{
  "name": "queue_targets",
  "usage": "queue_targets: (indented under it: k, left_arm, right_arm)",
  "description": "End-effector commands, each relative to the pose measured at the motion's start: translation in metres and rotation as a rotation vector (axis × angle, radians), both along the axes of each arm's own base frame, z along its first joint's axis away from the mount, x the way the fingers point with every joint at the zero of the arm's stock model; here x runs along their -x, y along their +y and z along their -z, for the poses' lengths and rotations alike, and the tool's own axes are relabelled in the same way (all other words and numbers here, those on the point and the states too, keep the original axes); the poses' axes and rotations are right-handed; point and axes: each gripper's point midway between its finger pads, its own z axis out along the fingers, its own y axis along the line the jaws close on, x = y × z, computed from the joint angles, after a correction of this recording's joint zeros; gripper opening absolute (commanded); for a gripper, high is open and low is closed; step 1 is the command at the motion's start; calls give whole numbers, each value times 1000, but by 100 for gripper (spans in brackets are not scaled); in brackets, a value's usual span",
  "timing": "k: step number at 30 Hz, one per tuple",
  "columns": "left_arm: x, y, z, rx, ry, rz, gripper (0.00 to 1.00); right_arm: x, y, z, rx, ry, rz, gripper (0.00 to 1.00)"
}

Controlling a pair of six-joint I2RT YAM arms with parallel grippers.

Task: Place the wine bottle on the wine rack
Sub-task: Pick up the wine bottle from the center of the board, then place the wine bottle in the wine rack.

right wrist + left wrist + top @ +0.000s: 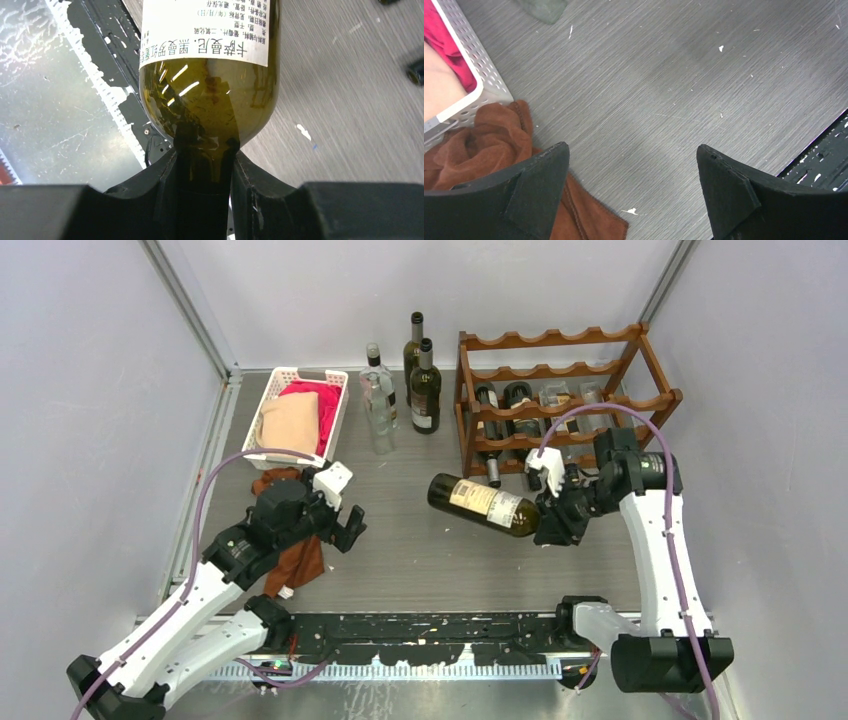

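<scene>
Grey table (420,570) under everything. At its far right, a reddish-brown wooden wine rack (550,339), upright, with four bottles (518,398) lying across the bottom tier. At the far left, a white slotted basket (310,371) with a red cloth (318,398) and a peach cloth (290,425) inside. Between basket and rack, two dark bottles (425,390) and two clear bottles (378,405), all standing close together. In front of the rack and not yet on it, a green wine bottle (485,504) with a pale label, turned level, base pointing towards the left arm, neck towards the right arm. Clamped at the neck by the right gripper (204,160), one black finger on each side of the glass. Just beside the near corner of the basket, a rust-brown cloth (298,562), crumpled, partly under the left arm. Above its edge, the left gripper (632,150), spread wide and holding nothing, only table below.
</scene>
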Motion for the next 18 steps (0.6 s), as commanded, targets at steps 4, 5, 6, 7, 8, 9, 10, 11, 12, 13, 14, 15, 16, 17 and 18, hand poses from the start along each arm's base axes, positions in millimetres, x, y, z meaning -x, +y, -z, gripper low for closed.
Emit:
queue_targets:
  k: [4, 5, 6, 7, 8, 9, 10, 11, 12, 13, 14, 15, 16, 17, 18]
  left_arm:
    - [-5, 7, -20, 18, -101, -21, 97]
    - [-4, 7, -20, 18, -102, -19, 97]
    - [-4, 7, -20, 19, -104, -16, 97]
    - [-4, 7, -20, 20, -104, -17, 97]
    - [-3, 7, -19, 17, -102, -15, 97]
    - [-4, 7, -19, 14, -102, -13, 97]
    - [-3, 7, -18, 8, -101, -12, 97]
    - [-4, 8, -17, 2, -98, -12, 96]
    - [-4, 8, -16, -3, -94, -12, 96]
    - [-4, 8, -16, -3, -93, -11, 96]
    - [-3, 8, -16, -4, -91, -9, 96]
    - [-3, 7, -16, -4, -90, -6, 96]
    - [-2, 7, -15, -3, -88, -4, 96]
    - [-2, 6, -15, -1, -87, 1, 96]
    - [-2, 6, -15, 0, -87, 3, 96]
  right_arm:
    - [4, -18, -28, -5, -33, 138, 1]
    - [3, -21, -29, 0, -38, 172, 1]
    - [1, -25, -30, 9, -44, 199, 1]
    - [0, -29, -31, 14, -48, 223, 1]
    - [-1, -32, -32, 19, -51, 245, 1]
    - [-2, -34, -33, 19, -50, 267, 1]
    - [-4, -37, -35, 21, -51, 286, 1]
    - [-5, -39, -36, 21, -50, 308, 1]
    - [-7, -42, -36, 23, -49, 328, 1]
    - [-9, -45, -36, 27, -49, 348, 1]
    - [-11, -48, -36, 30, -51, 368, 1]
    - [-12, -51, -37, 32, -52, 383, 1]
    - [-14, -53, -38, 33, -55, 400, 1]
    - [-16, -55, -39, 32, -56, 414, 1]
    - [-17, -58, -40, 32, -59, 433, 1]
